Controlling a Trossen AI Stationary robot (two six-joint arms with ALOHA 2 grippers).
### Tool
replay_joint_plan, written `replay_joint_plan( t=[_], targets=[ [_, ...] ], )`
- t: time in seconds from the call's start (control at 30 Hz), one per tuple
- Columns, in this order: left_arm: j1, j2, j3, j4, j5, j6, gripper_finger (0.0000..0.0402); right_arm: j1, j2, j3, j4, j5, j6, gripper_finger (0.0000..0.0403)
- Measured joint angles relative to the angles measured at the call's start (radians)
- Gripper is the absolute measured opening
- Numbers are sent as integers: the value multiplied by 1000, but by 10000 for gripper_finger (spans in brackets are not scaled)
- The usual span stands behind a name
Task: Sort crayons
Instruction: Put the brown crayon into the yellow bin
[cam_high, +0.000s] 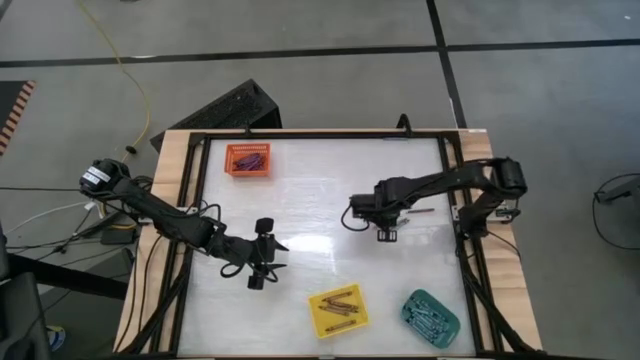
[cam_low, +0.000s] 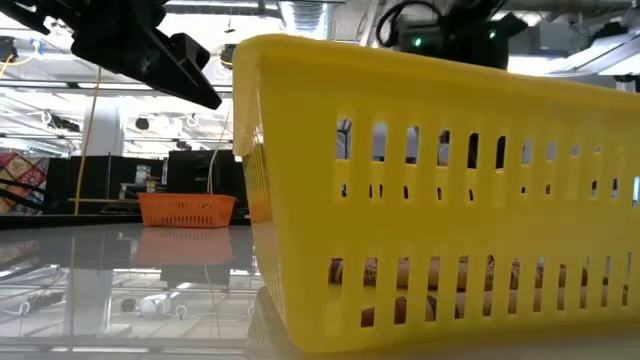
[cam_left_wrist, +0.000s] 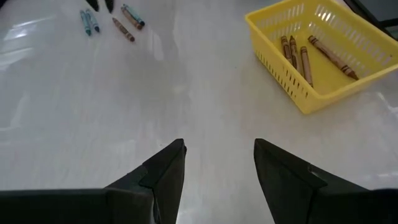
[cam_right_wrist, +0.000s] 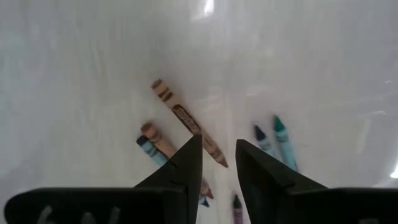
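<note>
The right tool (cam_right_wrist: 217, 158) hangs low over loose crayons (cam_right_wrist: 186, 121) scattered on the white surface (cam_high: 320, 180) right of centre, its fingers a narrow gap apart above a brown crayon's end, gripping nothing. The left tool (cam_left_wrist: 217, 165) waits partly open and empty at about eight o'clock. More crayons lie in the yellow tray (cam_high: 337, 311) at six o'clock, the teal tray (cam_high: 431, 314) at five and the orange tray (cam_high: 248, 160) at eleven.

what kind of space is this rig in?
Probably a robotics lab or workshop hall: grey concrete floor with a loose yellow cable, exposed ceiling ducts overhead, and a wood-framed white table holding crayon trays.
</note>
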Motion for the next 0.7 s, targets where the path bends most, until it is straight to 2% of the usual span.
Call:
replay_joint_plan(
  t=[0.37,0.7],
  targets=[
    [0,0,0,-7,-1,-18,181,8,104,0,34,-50,-58,123],
    [0,0,0,-9,-1,-20,181,11,106,0,56,-68,-69,123]
  ],
)
